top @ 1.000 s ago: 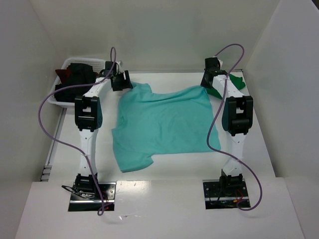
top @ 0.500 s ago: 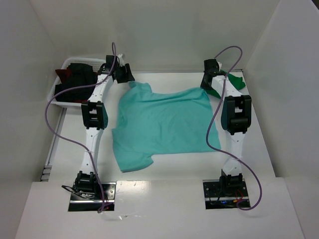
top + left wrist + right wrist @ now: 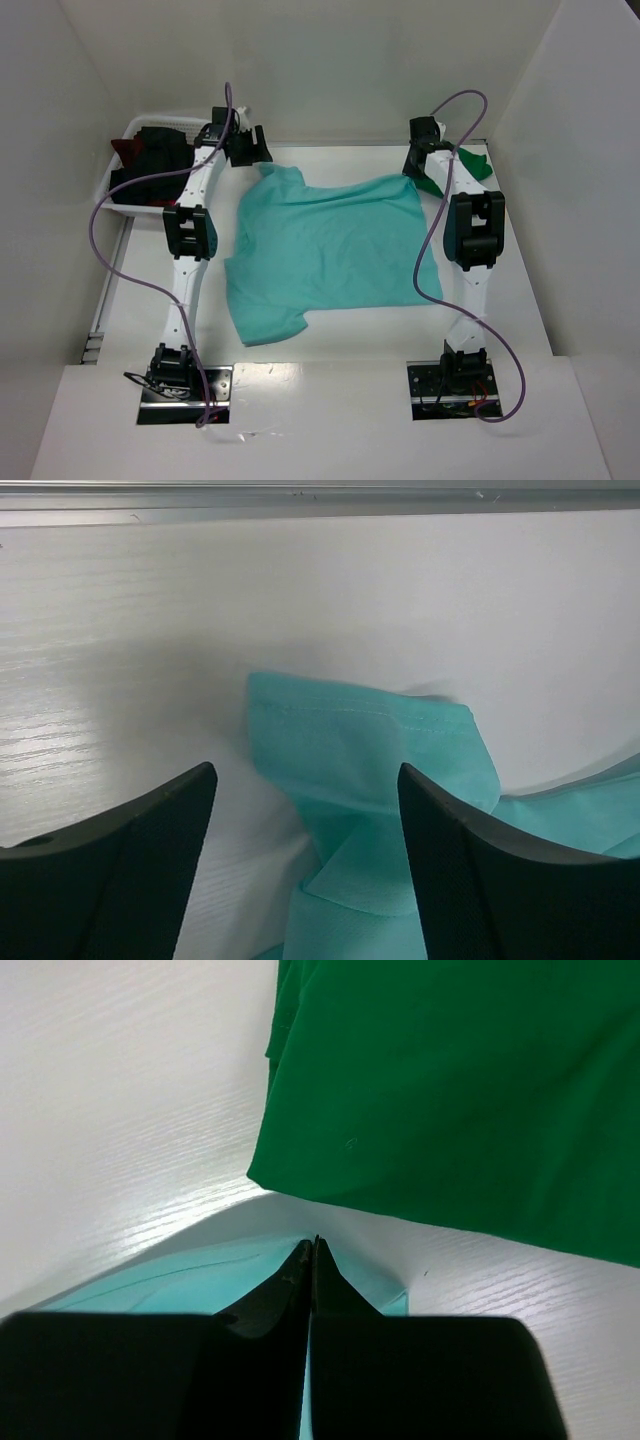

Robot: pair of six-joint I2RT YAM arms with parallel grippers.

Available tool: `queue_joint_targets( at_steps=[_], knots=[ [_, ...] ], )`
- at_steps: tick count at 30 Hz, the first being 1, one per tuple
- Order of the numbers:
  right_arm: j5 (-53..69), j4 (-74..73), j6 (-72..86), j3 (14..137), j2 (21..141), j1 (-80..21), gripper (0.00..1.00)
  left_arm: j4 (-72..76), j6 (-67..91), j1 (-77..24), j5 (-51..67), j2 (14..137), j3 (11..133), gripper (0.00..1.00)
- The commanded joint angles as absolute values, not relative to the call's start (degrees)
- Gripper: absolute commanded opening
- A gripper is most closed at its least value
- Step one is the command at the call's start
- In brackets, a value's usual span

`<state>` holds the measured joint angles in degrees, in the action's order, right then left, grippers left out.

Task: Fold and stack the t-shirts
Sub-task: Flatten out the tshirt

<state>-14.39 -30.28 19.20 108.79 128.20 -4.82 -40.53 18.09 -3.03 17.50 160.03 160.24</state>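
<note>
Left jaws have backed off the sleeve (image 3: 360,740), spread; right jaws pressed together at the teal shirt's (image 3: 330,245) corner; grabbing that crumpled sleeve risks a skewed fold.

light: bright, even | shadow: soft beneath left claw (image 3: 305,770) | glare: table (image 3: 60,730) sheen

The top camera hung above and behind the arms, looking down over the whole table (image 3: 340,345) toward the back wall (image 3: 330,70). The left wrist camera sat low and close, facing that wall across a sleeve of the teal shirt (image 3: 325,250). The right wrist camera looked down from very near at that shirt's corner beside the green shirt (image 3: 450,1090). All three views shared the teal shirt.
</note>
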Motion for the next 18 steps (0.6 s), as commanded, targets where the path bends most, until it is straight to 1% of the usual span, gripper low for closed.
queue_joint_targets(
  at_steps=[1, 2, 5, 7, 8, 10, 11, 12, 14, 15, 16, 18],
  knots=[
    [-15.82, -30.32, 19.34, 111.88, 128.32, -4.31, 0.00, -42.45, 16.53, -3.08, 16.88, 155.84, 163.30, 0.83],
    [-15.82, -30.32, 19.34, 111.88, 128.32, -4.31, 0.00, -43.23, 16.52, -3.08, 16.35, 154.79, 163.30, 0.84],
    [-15.29, -29.79, 19.34, 110.65, 127.27, -4.31, 0.00, -44.99, 15.29, -3.08, 15.82, 152.85, 161.98, 0.84],
    [-15.29, -29.27, 19.34, 109.08, 126.66, -4.31, 0.00, -45.00, 14.68, -3.08, 13.20, 151.18, 157.87, 0.84],
    [-15.29, -28.75, 19.34, 108.55, 126.65, -4.31, 0.00, -45.00, 14.68, -3.08, 11.88, 149.69, 153.59, 0.84],
    [-14.77, -28.74, 19.34, 108.02, 126.65, -4.31, 0.00, -43.60, 14.68, -3.08, 11.87, 148.28, 150.05, 0.84],
    [-14.77, -28.74, 19.34, 108.02, 126.65, -4.31, 0.00, -40.98, 14.68, -3.08, 11.87, 146.27, 147.77, 0.84],
    [-14.24, -28.74, 19.34, 108.02, 126.65, -4.31, 0.00, -37.13, 14.68, -3.08, 11.87, 143.81, 142.35, 0.84],
    [-14.24, -28.21, 19.34, 108.02, 126.65, -4.31, 0.00, -32.89, 15.20, -3.08, 11.25, 141.34, 136.35, 0.84],
    [-14.24, -28.21, 19.34, 108.02, 126.65, -4.31, 0.00, -31.04, 15.21, -3.08, 11.25, 140.28, 131.10, 0.84],
    [-14.24, -28.21, 19.34, 108.02, 126.65, -4.31, 0.00, -28.07, 15.90, -3.08, 11.77, 138.88, 129.13, 0.84],
    [-14.24, -28.21, 18.72, 108.02, 126.65, -4.31, 0.00, -26.64, 16.44, -3.08, 12.30, 138.87, 127.10, 0.84]
  ],
)
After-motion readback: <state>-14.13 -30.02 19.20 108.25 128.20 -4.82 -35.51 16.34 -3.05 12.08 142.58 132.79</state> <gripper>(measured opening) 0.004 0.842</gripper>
